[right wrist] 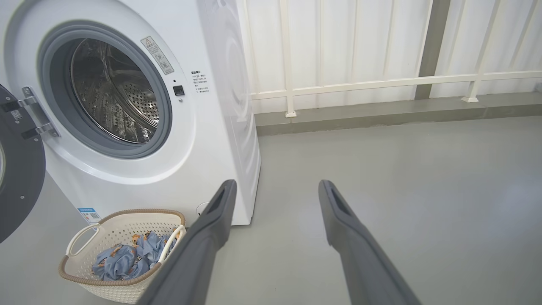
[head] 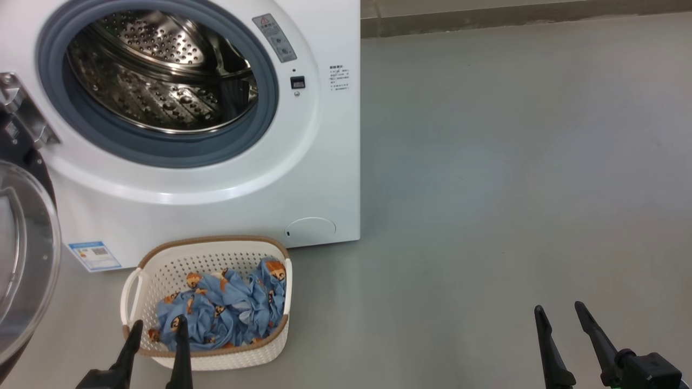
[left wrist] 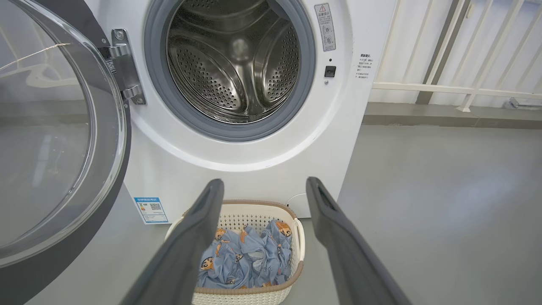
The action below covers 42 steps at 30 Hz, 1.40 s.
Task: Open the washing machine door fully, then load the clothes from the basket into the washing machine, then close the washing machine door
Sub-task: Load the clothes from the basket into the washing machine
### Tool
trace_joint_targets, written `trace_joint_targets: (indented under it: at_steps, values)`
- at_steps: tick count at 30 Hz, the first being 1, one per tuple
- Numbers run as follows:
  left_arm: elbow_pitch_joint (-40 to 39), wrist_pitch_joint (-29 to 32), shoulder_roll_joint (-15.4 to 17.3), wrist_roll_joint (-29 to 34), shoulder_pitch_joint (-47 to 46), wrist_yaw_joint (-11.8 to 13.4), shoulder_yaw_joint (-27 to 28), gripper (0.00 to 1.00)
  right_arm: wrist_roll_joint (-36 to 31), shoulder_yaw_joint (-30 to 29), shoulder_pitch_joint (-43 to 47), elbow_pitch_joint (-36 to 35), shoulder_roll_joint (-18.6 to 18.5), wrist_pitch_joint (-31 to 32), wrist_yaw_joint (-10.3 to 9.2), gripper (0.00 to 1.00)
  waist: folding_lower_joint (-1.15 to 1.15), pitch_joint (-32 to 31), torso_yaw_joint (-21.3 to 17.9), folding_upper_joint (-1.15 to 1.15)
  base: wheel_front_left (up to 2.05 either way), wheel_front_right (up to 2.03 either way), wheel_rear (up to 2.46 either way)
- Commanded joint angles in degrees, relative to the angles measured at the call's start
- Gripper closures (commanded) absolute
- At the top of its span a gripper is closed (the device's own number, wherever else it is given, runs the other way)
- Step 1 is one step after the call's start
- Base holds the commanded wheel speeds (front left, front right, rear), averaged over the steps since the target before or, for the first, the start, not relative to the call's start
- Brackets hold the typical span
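The white washing machine (head: 303, 178) stands at the upper left, its steel drum (head: 162, 70) bare inside the grey gasket. Its door (head: 24, 254) hangs swung wide open at the left edge, black ring and glass bowl facing me (left wrist: 46, 140). On the floor in front sits the cream basket (head: 162, 265) holding the light blue printed clothes (head: 221, 308). My left gripper (head: 158, 330) is open, hovering over the basket's near rim, nothing between its fingers. My right gripper (head: 562, 313) is open over bare floor, far right of the basket. The basket (right wrist: 84, 254) lies left of it.
Grey floor (head: 486, 189) stretches to the right of the machine. A low kerb (right wrist: 381, 116) and white railing (right wrist: 360, 80) run along the back. The open door (right wrist: 21, 169) juts out to the left of the basket.
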Motion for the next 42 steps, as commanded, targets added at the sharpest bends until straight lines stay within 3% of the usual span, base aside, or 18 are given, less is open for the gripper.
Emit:
trace_joint_targets:
  at_steps: [1, 21, 42]
  values:
    - [-1.0, -0.3, 0.7, 0.6, -1.7, 0.5, 1.6, 0.0, 0.2, 1.3, -0.5, -1.5, -0.6, -0.7, 0.34, 0.0, 0.0, 0.0, 0.0, 0.0, 1.29, -1.29, 0.0]
    - [-0.5, -1.8, 1.4, 0.4, -2.4, 1.0, 0.7, 0.0, 0.0, 1.4, -1.0, -1.2, -0.6, -0.7, 0.34, 0.0, 0.0, 0.8, 0.4, 0.0, 1.71, -1.7, 0.0]
    - [0.5, -1.8, 1.9, -0.3, -2.5, 1.9, 0.1, 0.0, 0.0, 1.7, -1.0, -1.0, -0.6, -0.7, 0.34, 0.0, 0.0, 0.6, 0.5, 0.0, 0.12, -0.12, 0.0]
